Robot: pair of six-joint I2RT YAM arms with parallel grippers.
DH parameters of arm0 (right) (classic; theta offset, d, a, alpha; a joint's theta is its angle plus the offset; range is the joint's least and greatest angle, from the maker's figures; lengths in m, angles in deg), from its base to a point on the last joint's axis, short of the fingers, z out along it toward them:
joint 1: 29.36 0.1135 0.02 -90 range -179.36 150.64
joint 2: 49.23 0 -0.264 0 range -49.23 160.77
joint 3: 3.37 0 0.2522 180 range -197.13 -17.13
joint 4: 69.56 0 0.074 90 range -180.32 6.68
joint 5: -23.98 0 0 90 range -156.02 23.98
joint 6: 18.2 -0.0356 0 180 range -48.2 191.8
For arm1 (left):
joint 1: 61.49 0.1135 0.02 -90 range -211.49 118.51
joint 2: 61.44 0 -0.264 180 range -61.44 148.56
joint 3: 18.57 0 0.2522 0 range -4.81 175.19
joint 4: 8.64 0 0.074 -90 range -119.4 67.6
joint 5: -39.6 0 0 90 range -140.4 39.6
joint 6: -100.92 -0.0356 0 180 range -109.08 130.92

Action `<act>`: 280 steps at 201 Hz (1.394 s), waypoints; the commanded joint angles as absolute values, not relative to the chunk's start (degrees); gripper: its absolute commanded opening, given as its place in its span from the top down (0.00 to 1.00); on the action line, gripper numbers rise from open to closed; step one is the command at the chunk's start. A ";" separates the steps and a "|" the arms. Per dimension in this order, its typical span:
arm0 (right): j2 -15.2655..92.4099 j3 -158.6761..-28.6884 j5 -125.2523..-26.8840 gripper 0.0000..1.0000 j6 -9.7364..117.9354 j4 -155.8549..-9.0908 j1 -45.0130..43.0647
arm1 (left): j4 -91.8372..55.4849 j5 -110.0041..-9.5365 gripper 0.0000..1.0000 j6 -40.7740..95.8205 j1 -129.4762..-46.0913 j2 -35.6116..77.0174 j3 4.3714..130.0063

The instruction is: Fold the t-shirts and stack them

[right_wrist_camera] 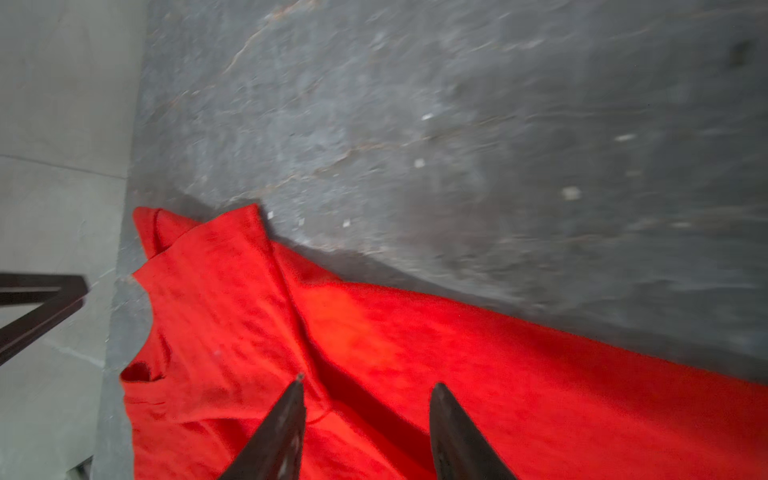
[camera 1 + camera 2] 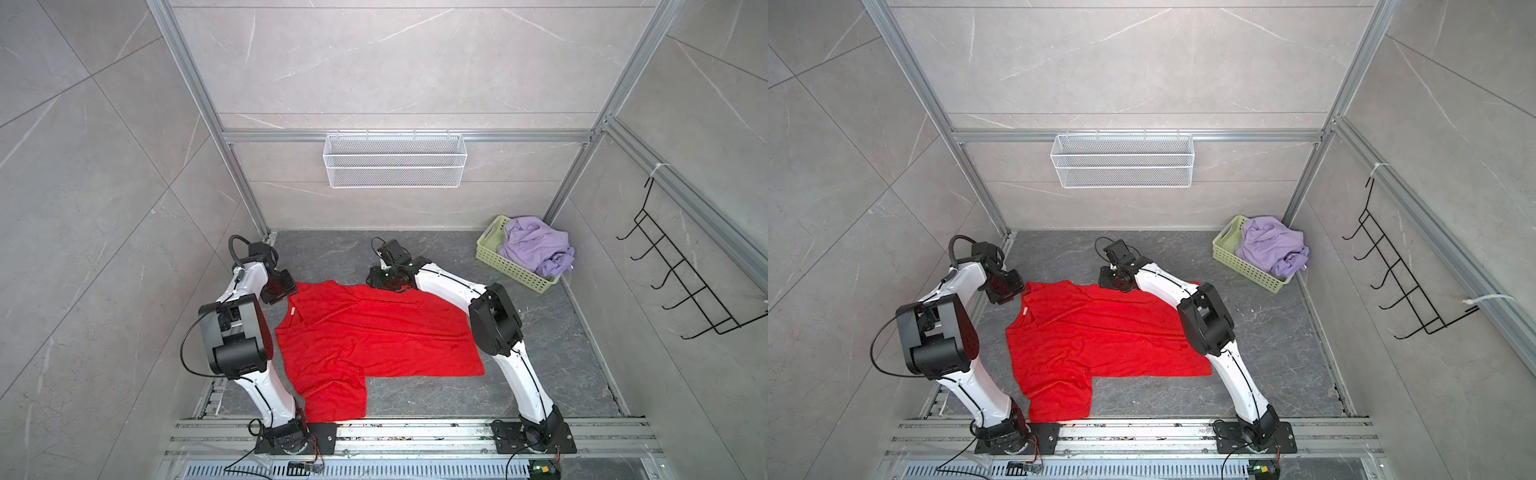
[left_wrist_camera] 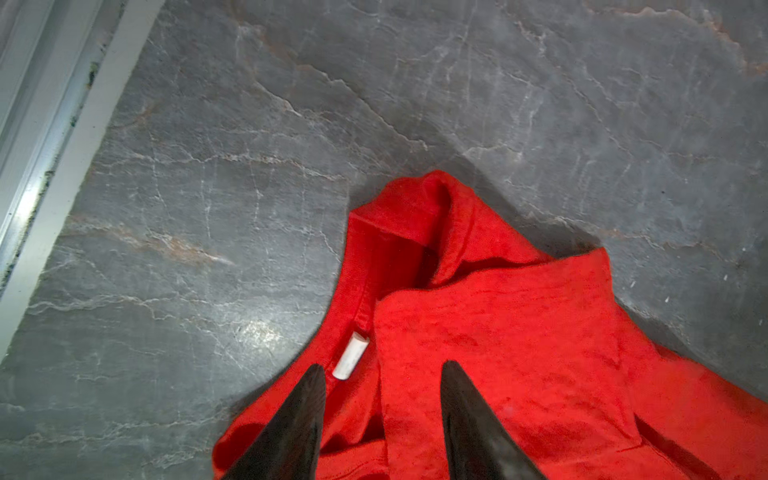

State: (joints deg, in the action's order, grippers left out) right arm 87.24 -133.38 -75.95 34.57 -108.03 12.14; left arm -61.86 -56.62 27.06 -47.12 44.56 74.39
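Jaws parted and empty over the half-folded bright red cloth t-shirt (image 2: 374,332), the left gripper (image 3: 383,365) and right gripper (image 1: 369,380) should rise straight, snagging nothing.

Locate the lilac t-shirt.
In both top views the lilac t-shirt lies crumpled in the pale green basket at the far right corner.

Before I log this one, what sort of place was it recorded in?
Likely a robot test cell, not a home: an aluminium frame holds tile-look panels, the arms bolt to a metal rail, and a red t-shirt lies spread near a green basket holding a lilac t-shirt.
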 commanded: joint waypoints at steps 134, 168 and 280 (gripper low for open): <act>93.77 -141.49 -74.48 0.49 34.38 -115.67 15.01 | -53.00 -65.07 0.74 24.49 -45.76 52.40 75.39; 93.94 -141.59 -74.19 0.49 33.96 -115.86 15.09 | -50.91 -66.18 0.72 24.73 -45.37 51.68 73.13; 93.15 -140.62 -71.65 0.49 33.04 -116.63 15.19 | -47.88 -70.52 1.00 26.12 -43.43 47.76 67.94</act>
